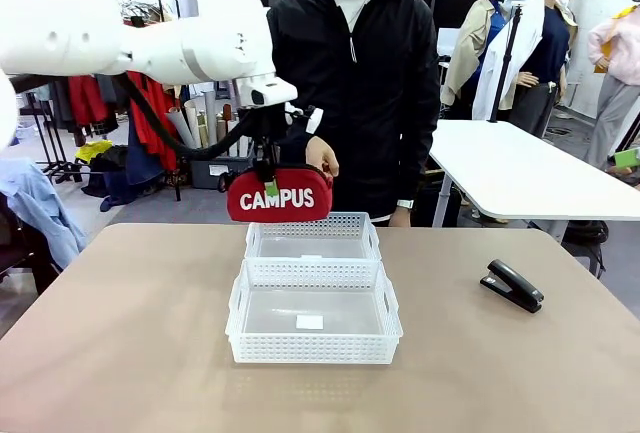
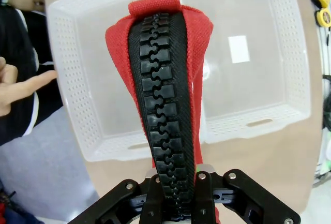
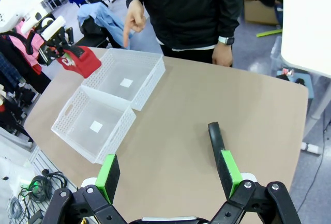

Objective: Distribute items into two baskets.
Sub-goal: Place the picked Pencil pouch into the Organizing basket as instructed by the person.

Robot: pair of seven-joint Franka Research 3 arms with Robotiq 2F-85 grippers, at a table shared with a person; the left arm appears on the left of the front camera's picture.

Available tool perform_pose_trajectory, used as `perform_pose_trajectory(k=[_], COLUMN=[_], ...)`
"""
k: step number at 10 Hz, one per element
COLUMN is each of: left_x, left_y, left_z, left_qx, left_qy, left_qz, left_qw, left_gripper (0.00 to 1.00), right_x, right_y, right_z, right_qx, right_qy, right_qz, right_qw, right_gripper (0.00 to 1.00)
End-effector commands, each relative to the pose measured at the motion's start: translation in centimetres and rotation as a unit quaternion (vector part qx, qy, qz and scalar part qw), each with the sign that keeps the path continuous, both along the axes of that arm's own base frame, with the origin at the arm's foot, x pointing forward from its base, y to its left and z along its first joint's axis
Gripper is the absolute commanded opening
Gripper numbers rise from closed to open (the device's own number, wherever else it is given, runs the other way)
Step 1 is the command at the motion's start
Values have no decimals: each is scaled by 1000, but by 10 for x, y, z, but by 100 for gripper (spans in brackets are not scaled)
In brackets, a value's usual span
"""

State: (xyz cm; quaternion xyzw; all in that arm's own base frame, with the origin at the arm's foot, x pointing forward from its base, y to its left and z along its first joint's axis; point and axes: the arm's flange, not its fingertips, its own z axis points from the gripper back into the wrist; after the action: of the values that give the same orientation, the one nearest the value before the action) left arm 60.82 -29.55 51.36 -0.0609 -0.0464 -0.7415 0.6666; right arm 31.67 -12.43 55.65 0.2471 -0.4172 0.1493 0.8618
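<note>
Left pincer (image 1: 269, 181): closed tight on the top edge of the red pouch (image 1: 279, 196). Held in the air, with the white "CAMPUS" letters turned to the front camera. In the front view, hanging over the far rim of the far basket (image 1: 252, 237), at about 11 o'clock from its middle, not touching it. From the left wrist, a look down along the black zip, with both fingers pressed against the sides of the pouch. Below it, the two white baskets side by side, with a white label on the floor of the one at 3 o'clock.

On the table (image 1: 120, 343): far basket and near basket (image 1: 236, 321), rim against rim, in one line from 6 to 12 o'clock. Inside each, only a small white label. Black stapler (image 1: 512, 285) lying at 3 o'clock from the near basket, well apart from it, on the bare table.

Right pincer (image 3: 161, 150): wide, with the green pads far from each other and nothing between them. Hovering above the table, turned toward the far side.

Behind the far basket, at 12 o'clock: a person (image 1: 360, 73) in a black jacket. One hand (image 1: 322, 156) just beside the pouch, at its 1 o'clock, index finger pointing down in the right wrist view. Other hand (image 3: 222, 56) hanging low at the table edge.
</note>
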Motion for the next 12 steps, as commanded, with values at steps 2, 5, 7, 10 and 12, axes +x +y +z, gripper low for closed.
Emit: perform_pose_trajectory(k=[2, 5, 7, 10, 12], left_x=[38, 51, 49, 49, 54], left_y=[-25, -43, -48, -55, -60], left_z=[-11, -34, -50, -77, -92], left_qx=[20, 10, 8, 22, 31], left_qy=[-5, -4, -27, -42, -46], left_qz=[2, 9, 6, -2, -5], left_qw=[1000, 1000, 1000, 999, 998], left_gripper=[0, 0, 0, 0, 0], right_x=[1, 1, 1, 1, 1], right_y=[1, 1, 1, 1, 1], right_z=[1, 1, 1, 1, 1], right_qx=[7, 7, 7, 7, 7], right_qy=[-4, -4, -4, -4, -4], right_qz=[1, 1, 1, 1, 1], right_qw=[1000, 1000, 1000, 1000, 1000], right_gripper=[100, 100, 100, 100, 100])
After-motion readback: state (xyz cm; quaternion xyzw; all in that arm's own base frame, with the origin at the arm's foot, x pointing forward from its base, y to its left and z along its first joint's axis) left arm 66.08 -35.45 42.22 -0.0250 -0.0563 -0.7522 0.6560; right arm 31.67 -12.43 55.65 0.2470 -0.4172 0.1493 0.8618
